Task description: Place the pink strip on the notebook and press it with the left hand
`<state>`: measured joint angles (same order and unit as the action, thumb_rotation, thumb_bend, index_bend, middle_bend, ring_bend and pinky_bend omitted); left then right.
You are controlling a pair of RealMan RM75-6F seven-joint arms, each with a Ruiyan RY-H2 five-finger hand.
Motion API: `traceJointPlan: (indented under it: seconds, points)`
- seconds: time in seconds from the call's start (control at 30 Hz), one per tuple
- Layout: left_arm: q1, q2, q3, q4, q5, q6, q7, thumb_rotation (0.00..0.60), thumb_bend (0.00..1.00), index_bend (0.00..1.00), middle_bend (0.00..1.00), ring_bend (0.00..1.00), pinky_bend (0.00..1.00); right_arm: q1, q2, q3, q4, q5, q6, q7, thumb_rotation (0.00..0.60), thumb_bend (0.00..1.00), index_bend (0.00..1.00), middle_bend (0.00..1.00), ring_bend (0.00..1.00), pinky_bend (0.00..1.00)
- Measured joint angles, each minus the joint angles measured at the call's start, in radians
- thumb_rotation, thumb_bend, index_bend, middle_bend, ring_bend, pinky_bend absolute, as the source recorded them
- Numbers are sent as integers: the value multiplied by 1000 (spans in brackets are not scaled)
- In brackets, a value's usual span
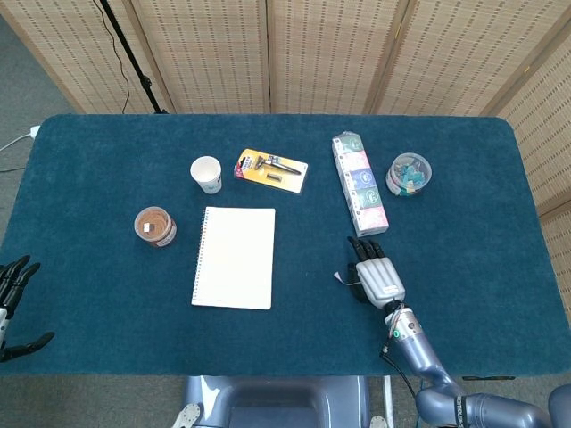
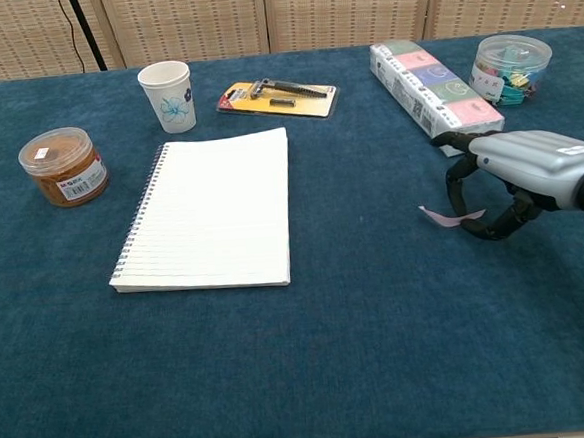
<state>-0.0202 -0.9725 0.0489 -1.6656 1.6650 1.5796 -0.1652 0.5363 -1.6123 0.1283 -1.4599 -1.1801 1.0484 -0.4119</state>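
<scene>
The white spiral notebook (image 1: 235, 257) (image 2: 211, 210) lies flat, left of the table's middle. The pink strip (image 2: 440, 216) (image 1: 339, 278) is a small thin piece just above the blue cloth at the right. My right hand (image 2: 515, 178) (image 1: 375, 275) pinches the strip's right end between thumb and a curled finger, palm down. The strip's free end points left toward the notebook, well short of it. My left hand (image 1: 12, 303) hangs over the table's left front corner with fingers spread and nothing in it. The chest view does not show it.
A paper cup (image 2: 167, 95), a brown-filled jar (image 2: 64, 166) and a carded razor pack (image 2: 275, 97) surround the notebook's far side. A long box (image 2: 434, 97) and a tub of clips (image 2: 511, 66) stand behind my right hand.
</scene>
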Motion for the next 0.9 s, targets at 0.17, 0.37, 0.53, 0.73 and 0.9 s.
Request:
traceJointPlan:
  seconds: [0.17, 0.37, 0.53, 0.73, 0.9]
  points:
    - [0, 2, 1, 3, 2, 2, -8, 600, 0, 0, 0, 0, 0, 3, -1, -1, -9, 2, 3, -8, 600, 488, 572, 0, 0, 0]
    - [2, 4, 2, 5, 4, 7, -16, 600, 0, 0, 0, 0, 0, 10, 8, 6, -50, -8, 15, -20, 600, 488, 573, 0, 0, 0]
    - [1, 3, 3, 7, 6, 5, -15, 600, 0, 0, 0, 0, 0, 35, 11, 24, -94, -11, 19, -60, 600, 491, 575, 0, 0, 0]
    - [2, 2, 2, 6, 6, 6, -13, 600, 0, 0, 0, 0, 0, 88, -7, 57, -125, 6, 8, -148, 600, 491, 582, 0, 0, 0]
    - [-3, 1, 1, 2, -3, -8, -8, 600, 0, 0, 0, 0, 0, 154, -48, 91, -137, 38, -11, -224, 600, 505, 588, 0, 0, 0]
